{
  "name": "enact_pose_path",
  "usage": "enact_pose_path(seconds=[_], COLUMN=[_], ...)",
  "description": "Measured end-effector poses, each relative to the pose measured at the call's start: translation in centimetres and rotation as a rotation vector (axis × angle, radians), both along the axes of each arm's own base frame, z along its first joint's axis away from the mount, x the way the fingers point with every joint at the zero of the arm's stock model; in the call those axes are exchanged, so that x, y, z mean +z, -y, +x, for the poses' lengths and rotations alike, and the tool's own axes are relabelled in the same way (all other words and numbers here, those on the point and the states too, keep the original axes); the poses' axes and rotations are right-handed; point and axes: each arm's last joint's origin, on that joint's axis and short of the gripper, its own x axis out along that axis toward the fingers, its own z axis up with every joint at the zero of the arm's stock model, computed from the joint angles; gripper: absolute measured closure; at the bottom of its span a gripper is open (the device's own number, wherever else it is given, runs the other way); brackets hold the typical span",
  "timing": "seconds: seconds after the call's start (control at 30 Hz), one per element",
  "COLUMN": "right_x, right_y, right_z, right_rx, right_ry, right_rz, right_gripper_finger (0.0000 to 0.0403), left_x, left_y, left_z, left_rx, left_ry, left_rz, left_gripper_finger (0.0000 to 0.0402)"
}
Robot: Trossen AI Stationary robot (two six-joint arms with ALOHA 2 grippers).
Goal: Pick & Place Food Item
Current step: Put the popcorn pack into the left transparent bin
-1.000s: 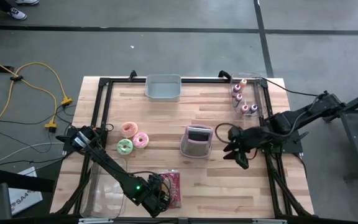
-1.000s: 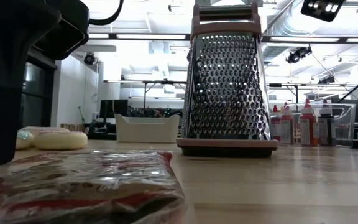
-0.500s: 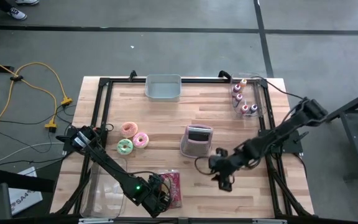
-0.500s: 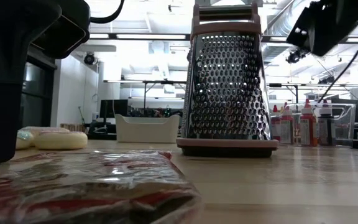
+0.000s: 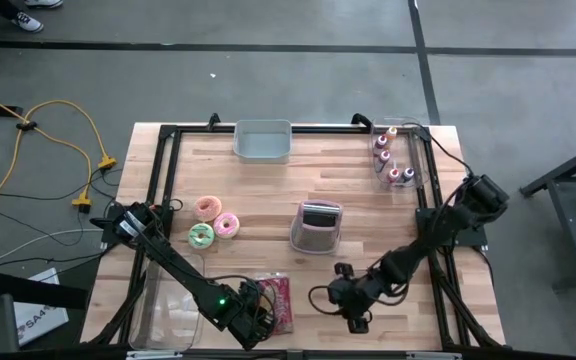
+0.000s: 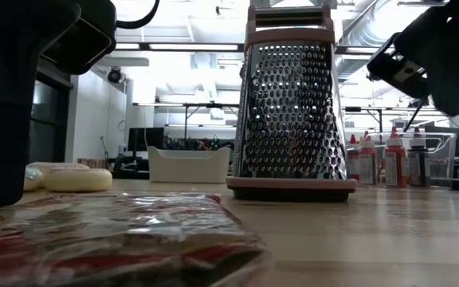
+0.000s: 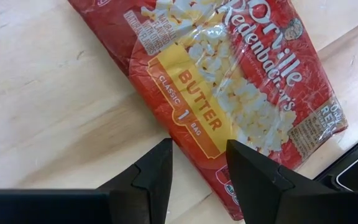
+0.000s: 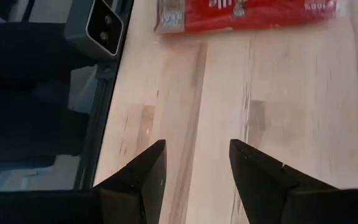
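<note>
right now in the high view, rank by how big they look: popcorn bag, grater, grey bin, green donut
1. grey bin and grater: too alike to rank.
3. popcorn bag, partly hidden under the left arm, so unsure; it may rival the first two.
4. green donut, plainly the smallest.
</note>
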Motion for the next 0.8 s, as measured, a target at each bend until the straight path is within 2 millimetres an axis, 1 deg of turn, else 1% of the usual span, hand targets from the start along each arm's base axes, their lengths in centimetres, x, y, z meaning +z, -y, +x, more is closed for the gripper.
enact_pose_path(seconds=[0.17,0.53,0.67,0.8], right_x=[-1.2,-4.9,-5.8,-5.9], right_y=[-1.1,-1.9,-1.9,-1.7], right_z=[0.8,2.5,3.2,3.8], right_rx=[0.019,0.021,0.028,0.044], right_ry=[0.084,0.168,0.188,0.24], right_rz=[-0.019,-0.098,-0.086,-0.086], right_gripper_finger=[0.0238,0.0239,0.0256,0.0277], left_x=[0.1,0.1,0.1,0.1], left_y=[0.1,0.1,0.1,0.1], left_z=[0.1,0.2,0.2,0.2], left_rx=[-0.012,-0.01,-0.012,-0.012], left_ry=[0.018,0.032,0.032,0.031], left_rz=[0.005,0.006,0.007,0.007], left_gripper_finger=[0.0257,0.0257,0.0257,0.0257])
